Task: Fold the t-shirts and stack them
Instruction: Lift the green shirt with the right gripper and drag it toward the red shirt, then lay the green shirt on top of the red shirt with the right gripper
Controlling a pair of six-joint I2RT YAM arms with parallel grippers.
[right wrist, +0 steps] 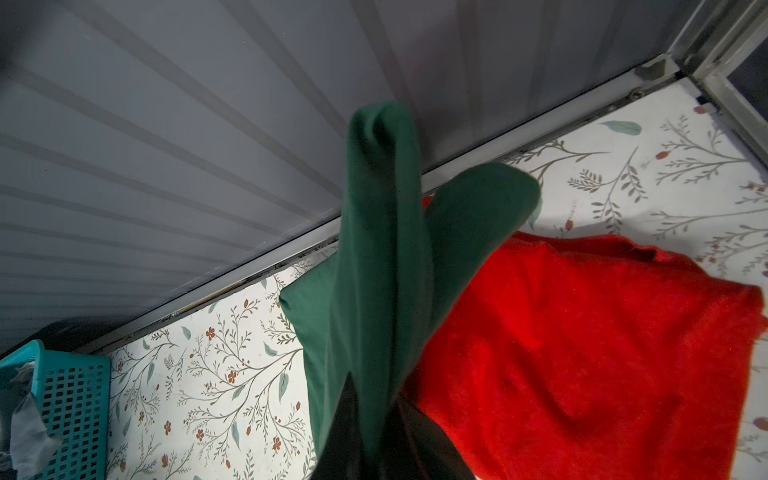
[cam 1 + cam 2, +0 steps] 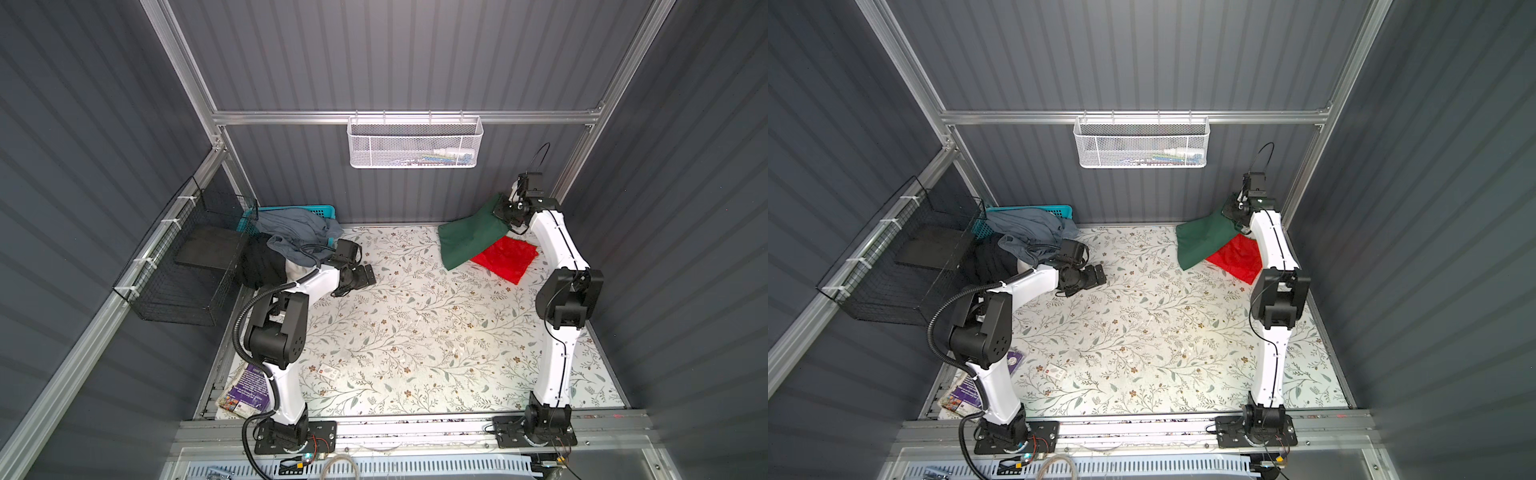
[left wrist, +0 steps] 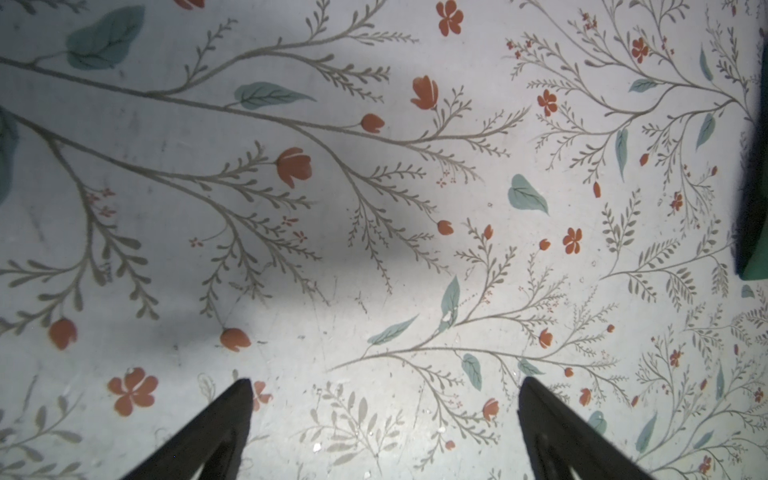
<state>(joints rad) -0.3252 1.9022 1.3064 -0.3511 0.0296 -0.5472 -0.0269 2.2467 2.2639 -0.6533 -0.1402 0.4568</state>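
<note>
A folded dark green t-shirt (image 2: 467,243) (image 2: 1202,243) hangs lifted by one corner at the back right of the floral table (image 2: 415,332). Its lower part lies across a folded red t-shirt (image 2: 505,259) (image 2: 1237,259). My right gripper (image 2: 505,212) (image 2: 1235,210) is up near the back wall, shut on that green corner. In the right wrist view the green t-shirt (image 1: 374,270) is pinched in the gripper (image 1: 376,388), with the red t-shirt (image 1: 582,353) flat beneath. My left gripper (image 2: 363,278) (image 2: 1096,276) (image 3: 384,384) hovers open over bare table at the left, holding nothing.
A teal basket (image 2: 291,210) with grey clothes (image 2: 291,230) sits at the back left, with a black garment (image 2: 262,266) beside it. A black wire basket (image 2: 187,257) hangs on the left wall. A white mesh basket (image 2: 415,143) hangs on the back wall. A purple booklet (image 2: 249,390) lies front left.
</note>
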